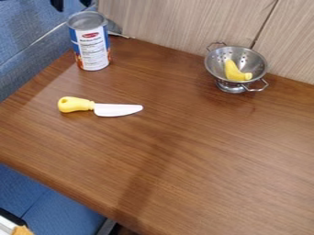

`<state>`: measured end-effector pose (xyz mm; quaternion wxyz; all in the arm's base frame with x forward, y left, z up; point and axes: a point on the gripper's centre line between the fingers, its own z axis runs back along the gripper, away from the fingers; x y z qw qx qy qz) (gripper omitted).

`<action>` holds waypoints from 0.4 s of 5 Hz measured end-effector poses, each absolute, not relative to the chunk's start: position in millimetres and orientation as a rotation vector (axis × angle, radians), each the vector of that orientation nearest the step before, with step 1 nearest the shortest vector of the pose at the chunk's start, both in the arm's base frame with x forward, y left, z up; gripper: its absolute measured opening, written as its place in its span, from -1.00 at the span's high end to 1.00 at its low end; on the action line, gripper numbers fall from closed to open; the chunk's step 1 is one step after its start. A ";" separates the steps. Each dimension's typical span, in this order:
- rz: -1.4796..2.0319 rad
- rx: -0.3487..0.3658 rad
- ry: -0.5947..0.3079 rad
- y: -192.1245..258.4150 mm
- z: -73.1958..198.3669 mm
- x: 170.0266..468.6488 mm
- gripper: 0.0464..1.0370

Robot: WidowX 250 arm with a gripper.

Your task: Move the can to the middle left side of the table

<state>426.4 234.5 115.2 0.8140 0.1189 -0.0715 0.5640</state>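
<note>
Claw [71,3] is open up at the top edge, left of centre, and we have the can [92,49] upright near the far left corner of the table [215,160], knife [116,109] lying nearer us, yellow toy [234,71] in the colander [214,64] at right.

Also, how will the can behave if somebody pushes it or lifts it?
The can is upright and taller than it is wide, so a push near the top may tip it. Its side is round, so once fallen it would probably roll. The lid looks closed, so it may be full and rather heavy for its size.
</note>
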 end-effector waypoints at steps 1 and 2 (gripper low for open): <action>1.176 0.260 -0.090 231.6 97.5 419.7 -0.93; 1.140 0.268 -0.029 228.1 76.6 412.5 -0.93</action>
